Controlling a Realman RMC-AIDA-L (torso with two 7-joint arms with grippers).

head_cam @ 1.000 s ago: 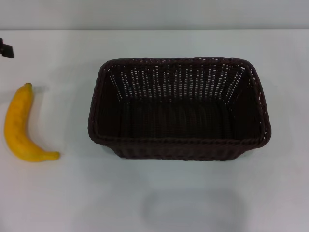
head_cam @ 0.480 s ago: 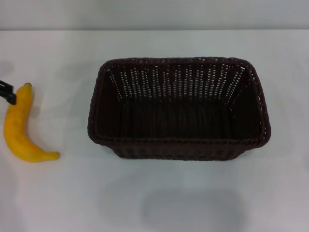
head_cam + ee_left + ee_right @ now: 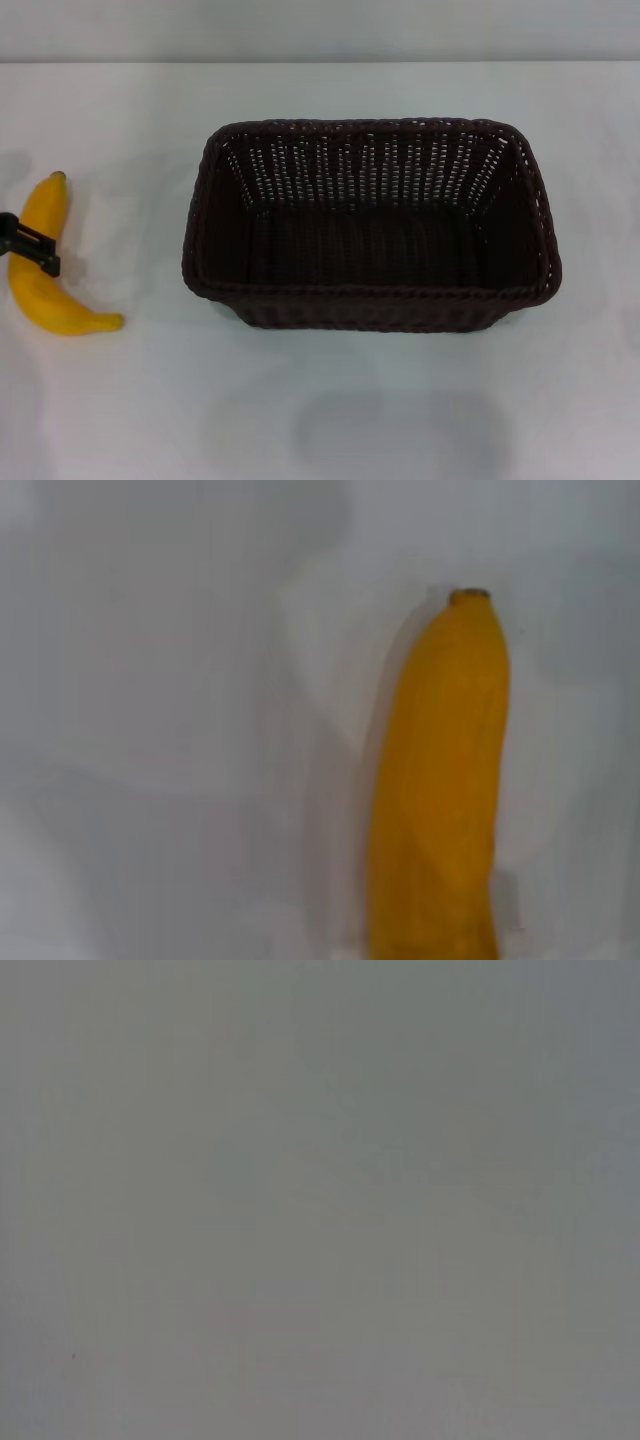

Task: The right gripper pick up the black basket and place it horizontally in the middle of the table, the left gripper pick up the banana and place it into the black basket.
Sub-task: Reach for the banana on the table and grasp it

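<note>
Where banana (image 3: 40, 262) lies, left gripper (image 3: 28, 245) overlaps it.

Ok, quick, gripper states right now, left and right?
Left gripper: over the banana on the table; open or shut cannot be told.
Right gripper: not in view.

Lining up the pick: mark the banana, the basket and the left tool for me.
banana (image 3: 40, 300), head view, lower body.
basket (image 3: 370, 294), head view, near rim.
left tool (image 3: 32, 250), head view, black tip over the banana.
</note>
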